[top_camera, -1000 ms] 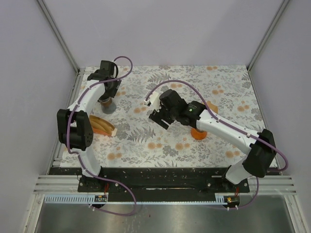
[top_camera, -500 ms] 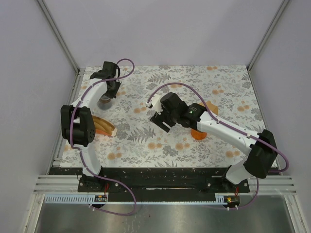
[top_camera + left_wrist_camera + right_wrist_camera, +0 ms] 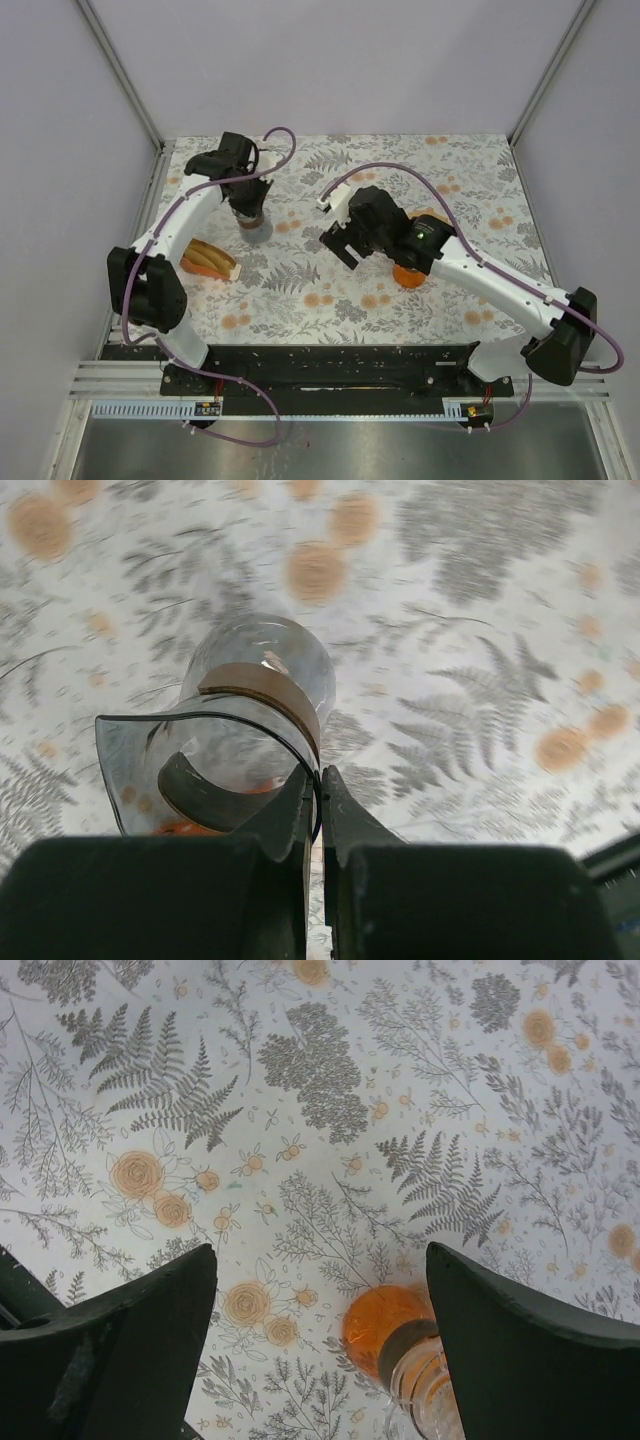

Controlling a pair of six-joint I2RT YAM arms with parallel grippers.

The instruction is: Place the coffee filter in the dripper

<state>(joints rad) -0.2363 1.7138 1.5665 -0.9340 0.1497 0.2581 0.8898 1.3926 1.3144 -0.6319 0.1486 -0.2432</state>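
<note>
Top external shows the table [image 3: 480, 180] as the largest thing in view, covered by a fern-and-flower cloth [image 3: 300, 290]. The left arm [image 3: 180, 215] is stretched toward the far left of it, and the right arm [image 3: 480, 270] is bent across the middle. The left gripper [image 3: 247, 200] is set on the glass dripper [image 3: 255, 225], which stands in the far-left part of the table. Whether its base touches the cloth cannot be told from this view. The right gripper [image 3: 340, 245] is held above the middle of the table with nothing in it. What appears to be the coffee filters [image 3: 210, 260] (a brown ridged stack) lies on the cloth nearer the bases, apart from the dripper and untouched. An orange-capped glass vessel [image 3: 408, 277] is largely hidden under the right arm. Only in the left wrist view is the grip made plain: the left gripper [image 3: 320, 800] is pinched nearly together on the rim of the dripper [image 3: 250, 710], with just the thin glass wall between its fingers; a brown collar is seen round the neck. Only in the right wrist view is the right gripper [image 3: 320, 1260] seen spread wide over bare cloth, with the orange-capped glass vessel [image 3: 385, 1325] lying near its right finger, untouched.
</note>
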